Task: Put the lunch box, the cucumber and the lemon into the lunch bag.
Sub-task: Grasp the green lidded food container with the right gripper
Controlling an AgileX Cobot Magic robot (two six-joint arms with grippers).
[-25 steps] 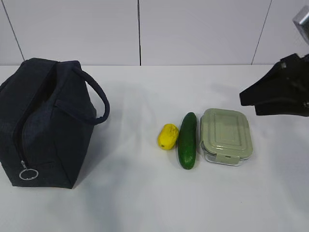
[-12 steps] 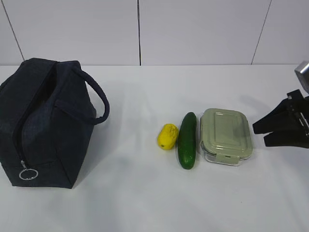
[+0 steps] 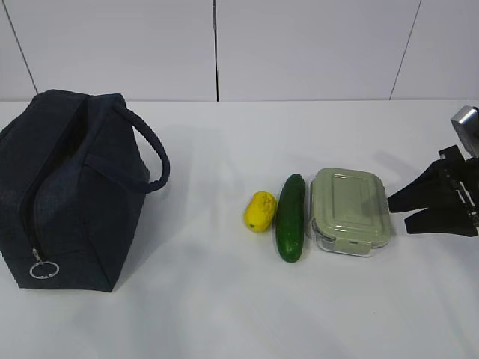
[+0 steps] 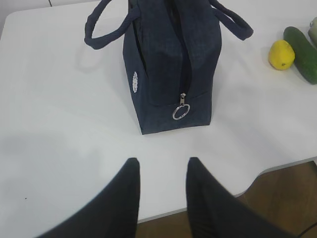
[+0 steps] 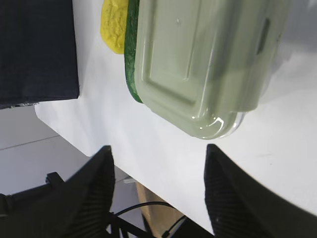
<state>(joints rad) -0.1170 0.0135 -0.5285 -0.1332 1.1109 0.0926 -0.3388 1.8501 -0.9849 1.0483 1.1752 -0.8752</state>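
The dark navy lunch bag (image 3: 67, 187) stands at the table's left, its silver ring pull (image 4: 181, 111) hanging low on the end facing my left gripper. The yellow lemon (image 3: 260, 211), the dark green cucumber (image 3: 290, 217) and the lunch box (image 3: 349, 211) with its sage-green lid lie side by side right of centre. My right gripper (image 3: 398, 212) hovers just right of the lunch box (image 5: 208, 59), open and empty (image 5: 159, 148). My left gripper (image 4: 163, 162) is open and empty over bare table, short of the bag (image 4: 168, 64); the exterior view does not show it.
The white table (image 3: 209, 299) has bare room between the bag and the lemon. Its front edge (image 4: 277, 166) runs close under my left gripper, with brown floor beyond. A pale panelled wall (image 3: 299, 45) closes the back.
My right gripper has come down from above and behind the lunch box to its level at its right side. The bag, lemon, cucumber and lunch box have not moved.
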